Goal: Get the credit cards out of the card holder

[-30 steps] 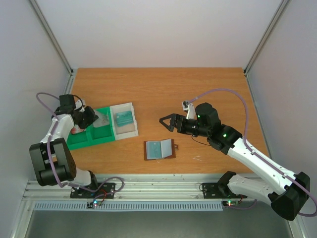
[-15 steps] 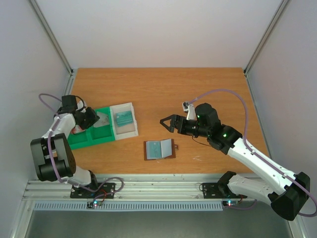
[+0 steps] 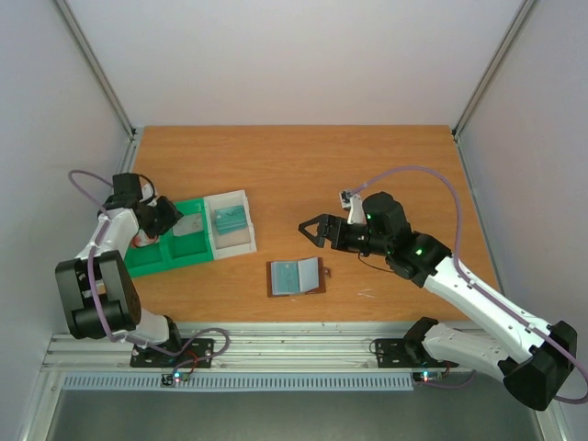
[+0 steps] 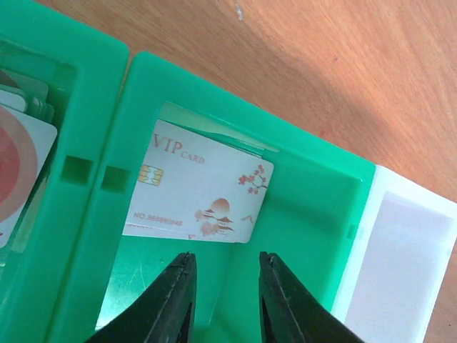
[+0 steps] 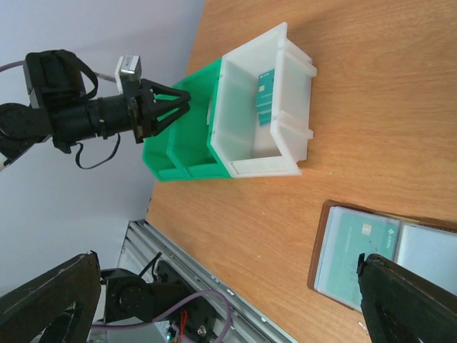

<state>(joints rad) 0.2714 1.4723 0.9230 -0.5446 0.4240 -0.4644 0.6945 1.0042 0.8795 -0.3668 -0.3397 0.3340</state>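
While L gripper [image 4: 223, 300] hangs over the green tray [image 4: 314, 186] by the table's [image 3: 367, 165] left edge, its fingers sit a modest gap apart w/ nothing between them. White card [image 4: 196, 196] lies flat in the compartment just beyond the tips. Overlapping teal cards sit in the clear bin [image 3: 236, 242] joined to the tray's right side.

Card holder [image 3: 296, 277] lies open nr middle of near edge. Another teal-green card [image 3: 287, 275] shows in its left pocket, so job looks only part done. Right pocket contents: can't tell.

R gripper [image 3: 306, 231] hovers just beyond the holder, spread wide, empty.

Judged step: getting the last visible card out. Next move calls for R to drop to the pocket, pinch whatever card edge is exposed & slide it out. Holder prob. needs pinning, else it drags along.
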